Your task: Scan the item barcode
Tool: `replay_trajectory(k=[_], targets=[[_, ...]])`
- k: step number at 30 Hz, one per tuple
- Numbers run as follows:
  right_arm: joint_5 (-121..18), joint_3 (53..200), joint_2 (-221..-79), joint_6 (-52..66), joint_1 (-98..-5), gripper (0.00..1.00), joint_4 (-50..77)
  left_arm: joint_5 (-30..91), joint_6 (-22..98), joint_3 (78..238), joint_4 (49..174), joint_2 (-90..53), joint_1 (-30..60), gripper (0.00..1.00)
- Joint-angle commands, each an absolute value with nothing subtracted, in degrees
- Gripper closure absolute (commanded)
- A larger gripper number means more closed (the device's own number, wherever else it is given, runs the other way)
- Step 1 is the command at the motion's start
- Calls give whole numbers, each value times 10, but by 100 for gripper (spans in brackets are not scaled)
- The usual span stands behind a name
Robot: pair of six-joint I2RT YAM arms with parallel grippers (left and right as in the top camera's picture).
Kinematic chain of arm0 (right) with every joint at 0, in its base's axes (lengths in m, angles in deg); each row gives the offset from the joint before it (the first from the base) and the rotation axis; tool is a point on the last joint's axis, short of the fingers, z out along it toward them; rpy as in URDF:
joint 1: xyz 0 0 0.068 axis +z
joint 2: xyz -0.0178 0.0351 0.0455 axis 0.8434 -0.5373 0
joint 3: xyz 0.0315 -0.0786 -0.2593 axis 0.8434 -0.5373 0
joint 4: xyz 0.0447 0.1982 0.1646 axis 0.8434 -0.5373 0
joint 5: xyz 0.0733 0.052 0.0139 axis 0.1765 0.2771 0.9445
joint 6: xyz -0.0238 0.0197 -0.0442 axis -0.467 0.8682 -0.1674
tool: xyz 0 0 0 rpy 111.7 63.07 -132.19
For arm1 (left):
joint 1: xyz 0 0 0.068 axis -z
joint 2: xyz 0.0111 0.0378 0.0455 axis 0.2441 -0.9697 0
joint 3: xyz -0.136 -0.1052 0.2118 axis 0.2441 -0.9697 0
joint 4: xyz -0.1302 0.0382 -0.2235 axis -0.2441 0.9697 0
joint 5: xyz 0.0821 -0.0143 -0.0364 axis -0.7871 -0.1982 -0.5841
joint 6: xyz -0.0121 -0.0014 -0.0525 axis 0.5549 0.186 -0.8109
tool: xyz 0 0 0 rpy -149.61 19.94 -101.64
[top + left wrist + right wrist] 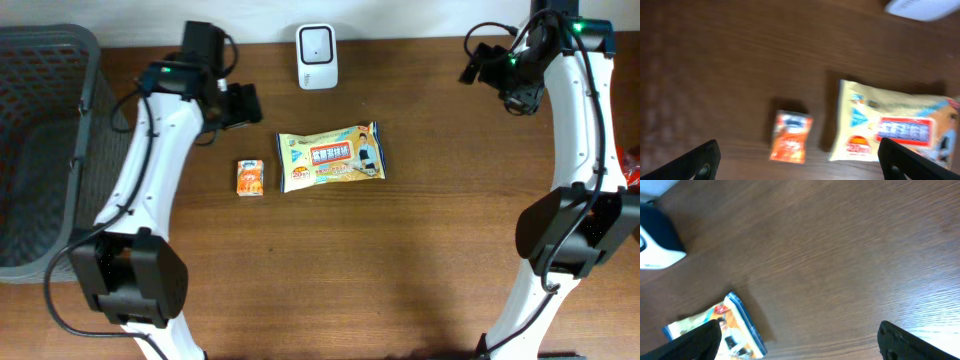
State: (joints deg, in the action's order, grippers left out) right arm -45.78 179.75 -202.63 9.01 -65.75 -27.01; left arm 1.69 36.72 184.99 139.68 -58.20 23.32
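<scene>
My left gripper point(243, 104) gapes wide and empty at the upper left of the overhead view. My right gripper point(800, 337), equally spread and empty, sits upper right. Mid-frame the wipes pack point(331, 157) lies flat, the small orange packet point(250, 178) just left of it, the scanner point(317, 56) at top centre.

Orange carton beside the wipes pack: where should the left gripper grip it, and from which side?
Probably across its two long sides, coming straight down. The carton seems to lie flat on the table, clear of the pack, with bare wood along both long sides. The left gripper is open and nearest.
</scene>
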Motion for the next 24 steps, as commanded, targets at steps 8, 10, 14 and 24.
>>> replay_trajectory(k=[8, 10, 14, 24], targets=[[-407, 1788, -2070, -462, -436, 1, -254, 12, 291, 1857, 1415, -595, 169, 1], [-439, 1788, -2118, -550, -397, 1, -261, 12, 291, 1857, 1415, -595, 169, 1], [-460, 1788, -2157, -683, -338, 4, -269, 13, 291, 1857, 1415, -595, 169, 1], [-498, 1788, -2236, -638, -318, 57, -204, 13, 291, 1857, 1415, -595, 170, 1]])
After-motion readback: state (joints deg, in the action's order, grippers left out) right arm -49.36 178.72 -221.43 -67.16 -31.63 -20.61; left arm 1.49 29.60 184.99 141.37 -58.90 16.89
